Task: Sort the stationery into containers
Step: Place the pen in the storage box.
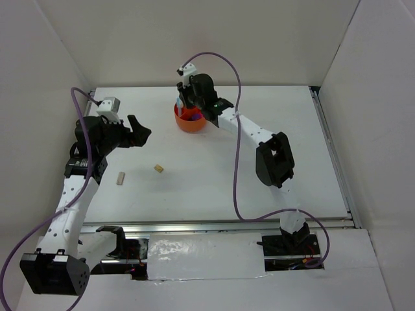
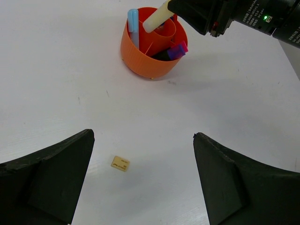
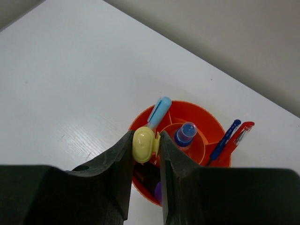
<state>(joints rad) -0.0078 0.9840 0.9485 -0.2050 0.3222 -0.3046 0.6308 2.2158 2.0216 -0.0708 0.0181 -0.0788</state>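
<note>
Black fingers fill the bottom of the right wrist view, and the right gripper (image 3: 146, 140) has them clenched on the yellow stick (image 2: 156, 19), pinched near its top end so the rest hangs free to go in.

Widest thing out there is the white table (image 1: 272, 194). Most of it is bare, which suggests the sort is well along.

Next in size, the orange pot (image 2: 133, 54) sits at the far side. The right arm reaches over it, and that explains the high grip. The stick slants down over the pot's left part, beside the centre tube. Whether its tip is inside a section, I cannot tell.

Over on the left, the left gripper (image 1: 139, 129) hovers above the table with fingers spread wide and nothing between them. It looks lined up for the leftovers.

Now the contents. The blue strip (image 3: 159, 110) stands upright against the rim, right beside the stick. The blue pen (image 3: 227, 138) and red pen (image 3: 240, 136) lean out over the rim together. The purple-black marker (image 2: 174, 51) pokes up from another section. The blue-capped bottle (image 3: 186, 132) sits in the centre tube.

Smallest of all, two tan erasers lie flat on the table, well apart from the pot: one eraser (image 2: 120, 163) below the left fingers, the other eraser (image 1: 120, 178) further left. By my read, they go last.
</note>
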